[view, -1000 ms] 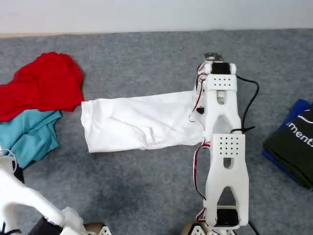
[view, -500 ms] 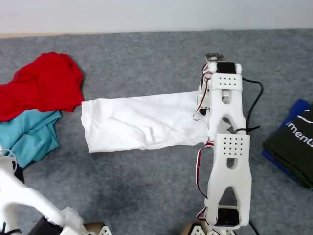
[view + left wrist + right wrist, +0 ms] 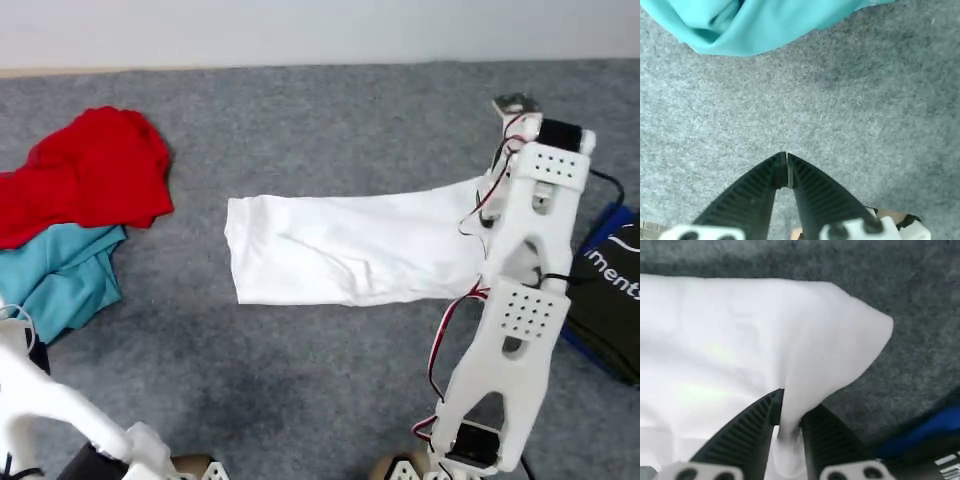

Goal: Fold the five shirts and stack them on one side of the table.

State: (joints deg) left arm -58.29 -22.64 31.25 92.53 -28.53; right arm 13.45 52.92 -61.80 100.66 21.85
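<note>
Right end effector (image 3: pixel 790 407) clamps one end of the flat-lying white shirt (image 3: pixel 350 250).

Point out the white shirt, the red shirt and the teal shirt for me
white shirt (image 3: pixel 350 262), high view, middle of the folded cloth.
red shirt (image 3: pixel 95 175), high view, centre of the crumpled heap.
teal shirt (image 3: pixel 62 275), high view, middle of its visible part.

A grey, carpet-like surface (image 3: pixel 300 400) fills most of the high view. A pale, plain wall (image 3: pixel 300 30) runs along the top edge. At the upper left, a thin tan strip (image 3: pixel 60 71) separates them.
</note>
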